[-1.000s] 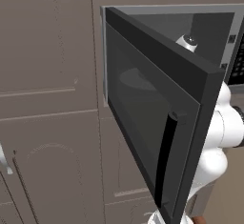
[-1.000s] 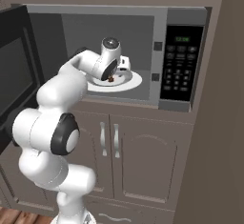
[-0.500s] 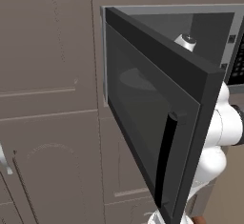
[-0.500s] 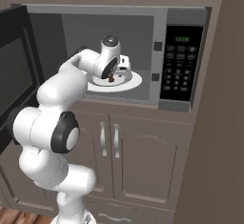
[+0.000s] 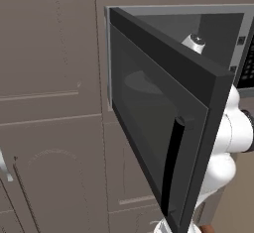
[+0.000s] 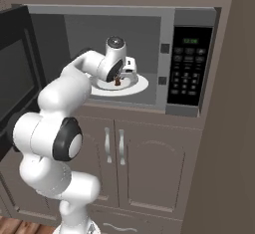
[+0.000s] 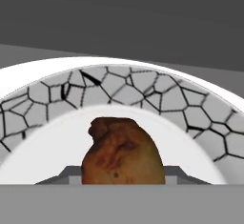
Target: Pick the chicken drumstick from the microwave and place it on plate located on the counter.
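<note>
Gripping the glossy, lumpy brown chicken drumstick, hand inside microwave.

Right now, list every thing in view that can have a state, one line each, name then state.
microwave: door swung wide open, display lit green.
chicken drumstick: inside the microwave, on the white dish, sitting between the tool's fingertips.
white dish: resting flat on the microwave floor, cracked-pattern ring around its middle.
tool: reached into the microwave, closed on the chicken drumstick.
lower cabinet doors: both shut.
</note>
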{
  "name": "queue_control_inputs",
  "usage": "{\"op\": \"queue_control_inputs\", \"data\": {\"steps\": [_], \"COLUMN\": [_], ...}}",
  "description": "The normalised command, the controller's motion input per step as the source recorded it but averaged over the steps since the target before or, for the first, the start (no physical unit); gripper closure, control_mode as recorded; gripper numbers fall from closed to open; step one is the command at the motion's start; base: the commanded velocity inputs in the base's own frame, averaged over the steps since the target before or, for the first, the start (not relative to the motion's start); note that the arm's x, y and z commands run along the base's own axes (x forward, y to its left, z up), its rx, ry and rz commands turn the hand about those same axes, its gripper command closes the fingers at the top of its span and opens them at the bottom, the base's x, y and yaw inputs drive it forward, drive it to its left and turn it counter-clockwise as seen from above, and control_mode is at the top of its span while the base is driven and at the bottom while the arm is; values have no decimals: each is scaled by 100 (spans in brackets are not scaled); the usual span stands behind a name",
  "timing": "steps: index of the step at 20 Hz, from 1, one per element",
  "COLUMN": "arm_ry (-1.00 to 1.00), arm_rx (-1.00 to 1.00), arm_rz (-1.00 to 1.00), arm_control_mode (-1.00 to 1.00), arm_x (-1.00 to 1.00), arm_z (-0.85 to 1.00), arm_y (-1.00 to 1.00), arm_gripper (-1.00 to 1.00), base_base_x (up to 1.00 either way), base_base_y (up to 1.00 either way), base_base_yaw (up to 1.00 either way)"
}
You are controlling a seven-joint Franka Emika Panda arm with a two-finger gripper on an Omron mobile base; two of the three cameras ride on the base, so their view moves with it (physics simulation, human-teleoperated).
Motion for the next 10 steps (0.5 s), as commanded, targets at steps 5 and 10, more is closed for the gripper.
{"op": "queue_control_inputs", "data": {"steps": [5, 10], "arm_ry": [-17, -9], "arm_rx": [0, -3], "arm_rz": [-2, -6], "arm_control_mode": [-100, -100], "arm_x": [-93, -100], "arm_z": [11, 44], "arm_y": [6, 17], "arm_gripper": [100, 100], "base_base_x": [0, 0], "base_base_y": [0, 0], "base_base_yaw": [0, 0]}}
